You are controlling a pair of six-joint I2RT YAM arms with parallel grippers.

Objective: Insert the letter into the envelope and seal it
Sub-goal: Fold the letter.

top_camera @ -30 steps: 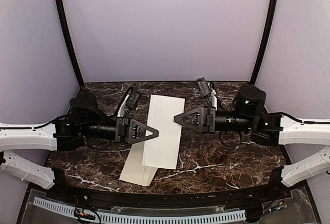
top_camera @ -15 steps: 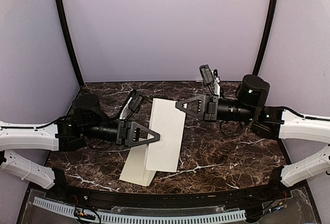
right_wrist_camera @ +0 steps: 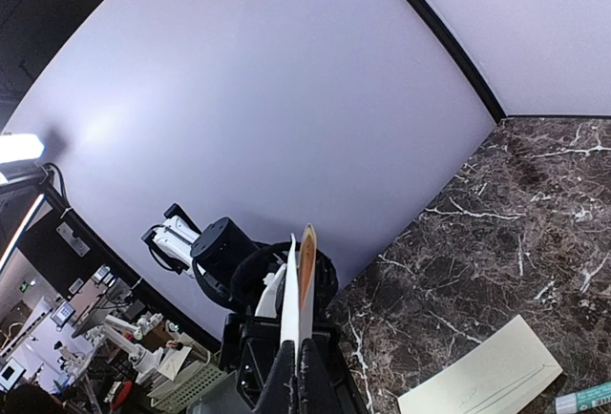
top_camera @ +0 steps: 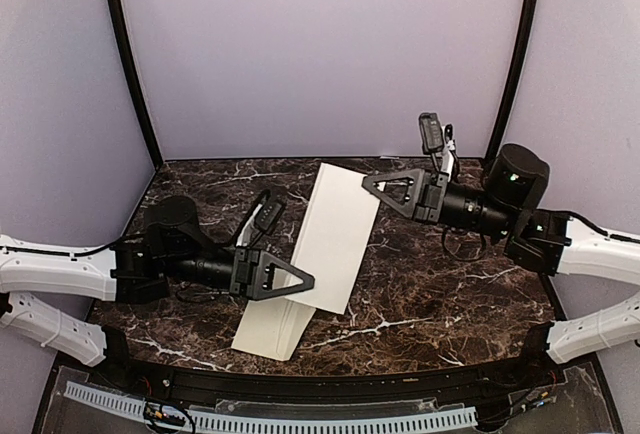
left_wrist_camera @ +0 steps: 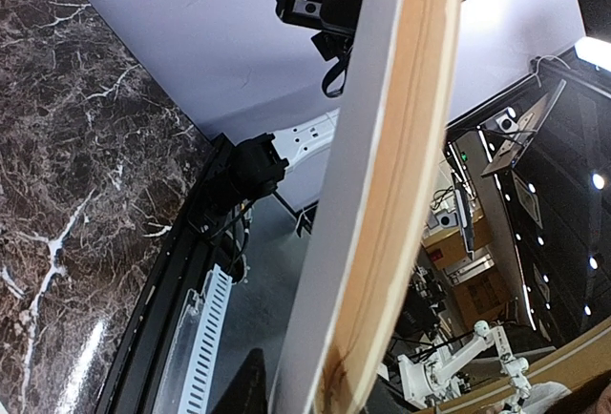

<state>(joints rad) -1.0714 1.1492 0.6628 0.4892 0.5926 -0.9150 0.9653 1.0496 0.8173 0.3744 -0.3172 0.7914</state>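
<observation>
On the marble table (top_camera: pixel 440 284), near edge, the envelope (top_camera: pixel 262 332) lies flat, partly beneath the lifted letter (top_camera: pixel 335 244). L gripper (top_camera: pixel 303 281) is still closing and R gripper (top_camera: pixel 370 183) looks pinched tight on the letter's edges. It's stiff, so hold the edges w/o creasing. R wrist cam shows the envelope's pointed end; top cam doesn't.

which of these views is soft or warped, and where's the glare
Left wrist: the letter, edge-on right at the lens, is soft, and a glare streak sits on the table at bottom left. Right wrist: a lamp blooms at the left edge; the black strip curves, but it bows in the top external view too, so lens bend is unsure. Top external: even light, sharp throughout.
</observation>
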